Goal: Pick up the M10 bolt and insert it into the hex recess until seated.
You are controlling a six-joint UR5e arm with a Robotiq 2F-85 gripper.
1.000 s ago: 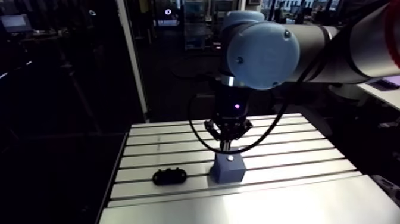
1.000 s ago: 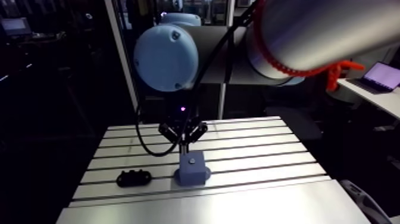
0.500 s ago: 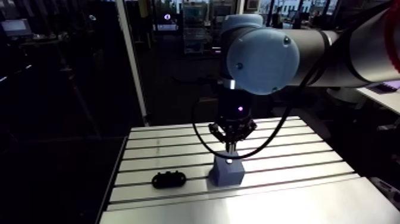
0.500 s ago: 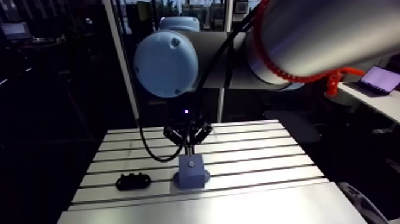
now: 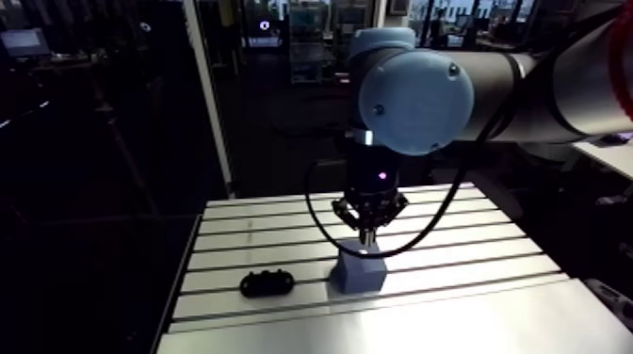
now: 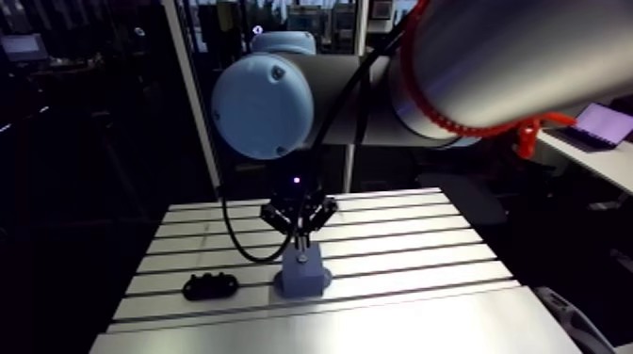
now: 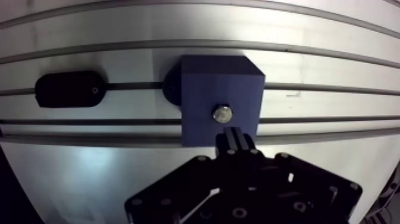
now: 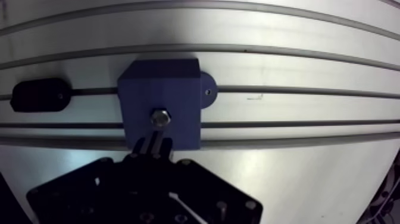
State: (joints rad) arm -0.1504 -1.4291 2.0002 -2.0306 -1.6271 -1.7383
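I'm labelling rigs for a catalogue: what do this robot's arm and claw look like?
The arm is a thick grey tube with round light-blue joint caps. Its wrist is black, with a small glowing purple light. The claw is black too, built of angular linked plates studded with small screws.

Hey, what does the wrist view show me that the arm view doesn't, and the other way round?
Only the wrist view: the head of the bolt seen from above, set into the top of the blue block, with the fingers closed together just short of it, gripping nothing. Only the arm view: the light-blue joint cap and the whole gripper hanging above the block. Both: the block, the black oval piece beside it on a slot, and the slotted table.
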